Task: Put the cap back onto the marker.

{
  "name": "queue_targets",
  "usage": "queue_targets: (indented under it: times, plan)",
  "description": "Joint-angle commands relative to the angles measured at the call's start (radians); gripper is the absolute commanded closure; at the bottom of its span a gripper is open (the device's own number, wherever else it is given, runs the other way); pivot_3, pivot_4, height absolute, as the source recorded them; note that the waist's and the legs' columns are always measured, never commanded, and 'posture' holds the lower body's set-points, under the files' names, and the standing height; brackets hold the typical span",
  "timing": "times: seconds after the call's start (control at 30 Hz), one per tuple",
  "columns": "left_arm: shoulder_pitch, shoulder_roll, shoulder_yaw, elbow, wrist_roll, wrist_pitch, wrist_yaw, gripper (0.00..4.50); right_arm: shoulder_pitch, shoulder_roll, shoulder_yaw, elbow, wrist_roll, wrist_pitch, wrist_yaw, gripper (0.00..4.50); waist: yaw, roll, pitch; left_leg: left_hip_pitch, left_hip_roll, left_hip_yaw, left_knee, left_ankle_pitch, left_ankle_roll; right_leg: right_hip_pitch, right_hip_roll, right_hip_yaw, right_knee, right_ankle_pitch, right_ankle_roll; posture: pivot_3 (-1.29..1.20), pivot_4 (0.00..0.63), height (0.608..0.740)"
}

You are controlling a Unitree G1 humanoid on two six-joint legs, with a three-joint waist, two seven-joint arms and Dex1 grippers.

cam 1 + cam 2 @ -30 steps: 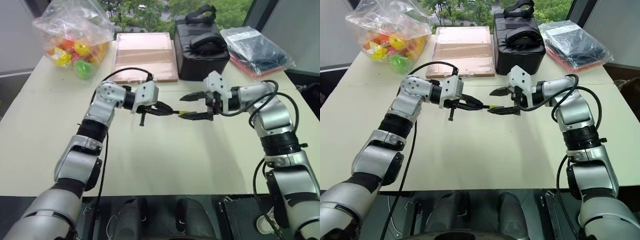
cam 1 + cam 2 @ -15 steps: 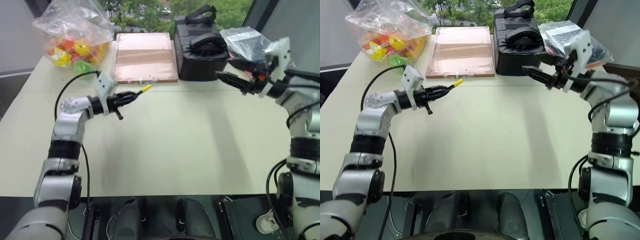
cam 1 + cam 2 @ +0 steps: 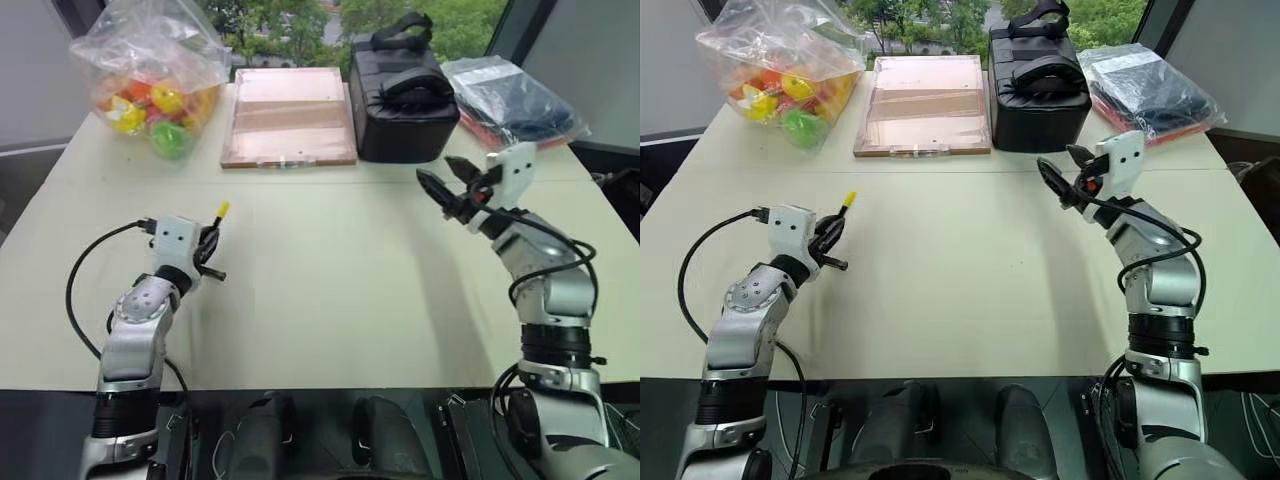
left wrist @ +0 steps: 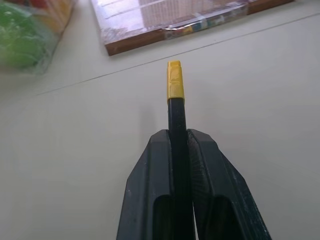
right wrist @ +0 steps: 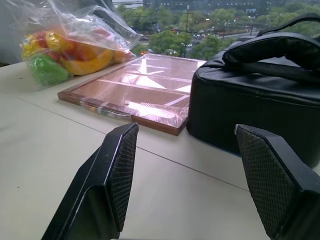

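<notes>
Pale bench (image 3: pixel 330 290) spreads bare under the marker (image 4: pixel 177 130), whose cap (image 4: pixel 175 80) is already on, its long axis running forward out of the left gripper (image 3: pixel 207 250), jaws clenched on the barrel. Well apart, the right gripper (image 3: pixel 452 190) hangs released and empty, so the setting-down looks to be the left arm's.

text: none readable | labels: none | numbers: none
</notes>
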Motion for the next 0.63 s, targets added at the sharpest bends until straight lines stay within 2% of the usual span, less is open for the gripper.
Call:
queue_targets:
  times: [0.03,0.17,0.23,0.4,0.5,0.63]
  plan:
    - [-0.003,-0.01,0.028,0.011,-0.008,-0.053,0.048,2.19,-0.028,-0.005,-0.001,0.005,0.001,-0.039,-0.007,1.3,0.0,0.0,0.0,0.0,0.0,0.0,0.0,0.0,0.0,0.0,0.0,0.0,0.0,0.0,0.0,0.0,0.15,0.74]
    - [-0.012,-0.019,0.008,0.043,-0.01,-0.075,0.056,0.11,-0.024,-0.016,0.004,0.019,-0.006,-0.058,-0.01,1.3,0.0,0.0,0.0,0.0,0.0,0.0,0.0,0.0,0.0,0.0,0.0,0.0,0.0,0.0,0.0,0.0,0.15,0.74]
    - [-0.028,-0.014,0.017,0.06,-0.019,-0.083,0.054,0.04,-0.025,-0.019,0.005,0.029,-0.014,-0.07,-0.02,1.3,0.0,0.0,0.0,0.0,0.0,0.0,0.0,0.0,0.0,0.0,0.0,0.0,0.0,0.0,0.0,0.0,0.15,0.74]
    - [-0.117,0.038,0.163,0.051,-0.149,-0.009,0.064,0.04,-0.043,-0.034,-0.009,0.074,-0.026,-0.104,-0.047,1.3,-0.003,0.0,0.0,0.0,0.0,0.0,0.0,0.0,0.0,0.0,0.0,0.0,0.0,0.0,0.0,0.0,0.15,0.74]
    - [-0.149,0.152,0.251,0.028,-0.238,0.07,0.007,0.04,-0.048,-0.059,-0.034,0.126,-0.038,-0.136,-0.07,1.3,-0.005,0.0,0.0,0.0,0.0,0.0,-0.001,0.0,0.0,0.0,0.0,0.0,0.0,0.0,0.0,0.0,0.15,0.74]
    - [-0.104,0.269,0.282,0.039,-0.259,0.096,-0.065,0.04,-0.036,-0.08,-0.054,0.205,-0.075,-0.194,-0.129,1.3,-0.004,0.0,0.0,0.0,0.0,0.001,-0.001,0.002,-0.003,0.0,0.0,0.0,-0.001,0.0,0.0,0.0,0.15,0.74]
